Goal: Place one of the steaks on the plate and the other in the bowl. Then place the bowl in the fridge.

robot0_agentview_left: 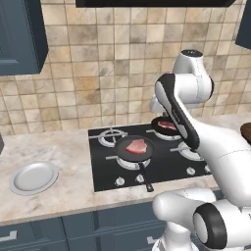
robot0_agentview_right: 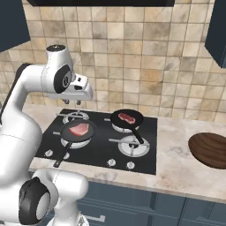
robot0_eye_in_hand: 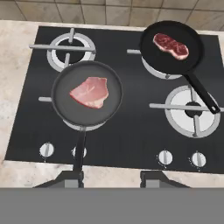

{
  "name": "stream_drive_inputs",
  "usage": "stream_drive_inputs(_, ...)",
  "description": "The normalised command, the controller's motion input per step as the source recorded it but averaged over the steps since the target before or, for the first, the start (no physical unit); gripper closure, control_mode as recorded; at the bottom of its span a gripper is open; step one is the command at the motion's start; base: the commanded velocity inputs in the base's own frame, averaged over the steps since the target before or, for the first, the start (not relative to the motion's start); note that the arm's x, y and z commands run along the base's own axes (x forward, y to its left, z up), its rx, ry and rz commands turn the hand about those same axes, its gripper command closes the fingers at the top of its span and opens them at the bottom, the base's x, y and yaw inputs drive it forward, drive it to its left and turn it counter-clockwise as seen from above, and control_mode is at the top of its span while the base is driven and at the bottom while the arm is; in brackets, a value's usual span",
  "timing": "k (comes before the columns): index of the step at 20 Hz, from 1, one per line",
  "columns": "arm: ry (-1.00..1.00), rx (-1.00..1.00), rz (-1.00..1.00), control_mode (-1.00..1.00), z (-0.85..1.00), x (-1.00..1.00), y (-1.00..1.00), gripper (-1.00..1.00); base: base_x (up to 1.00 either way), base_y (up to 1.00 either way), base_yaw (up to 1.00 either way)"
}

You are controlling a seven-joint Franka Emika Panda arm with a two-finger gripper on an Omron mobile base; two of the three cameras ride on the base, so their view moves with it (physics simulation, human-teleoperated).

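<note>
Tool hovering above the stove, fingers spread a bit, pinching nothing. Pink steak in the near-left pan, darker steak in the back-right pan. Plate sitting left on the counter, bowl off right.

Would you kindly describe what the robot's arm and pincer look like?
The arm is glossy white, built of rounded, bulbous segments with dark joint bands and black end caps. Its hand is a white block; the pincer ends in two small dark grey finger tips. No cables are discernible, but there are small light markings on the dark parts.
</note>
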Motion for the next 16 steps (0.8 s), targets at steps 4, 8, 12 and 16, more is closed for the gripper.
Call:
stream_drive_inputs(4,0.02,0.00,0.00,-1.00,-0.24,0.00,0.09,-1.00,0.00,0.00,0.00)
stream_drive_inputs(8,0.02,-0.02,0.00,-1.00,-0.60,0.00,0.31,-1.00,0.00,0.00,0.00)
stream_drive_inputs(12,0.03,0.01,0.02,-1.00,-0.53,0.31,0.49,-1.00,0.00,0.00,0.00)
stream_drive_inputs(16,0.02,0.00,0.10,-1.00,-0.57,0.46,0.18,-1.00,0.00,0.00,0.00)
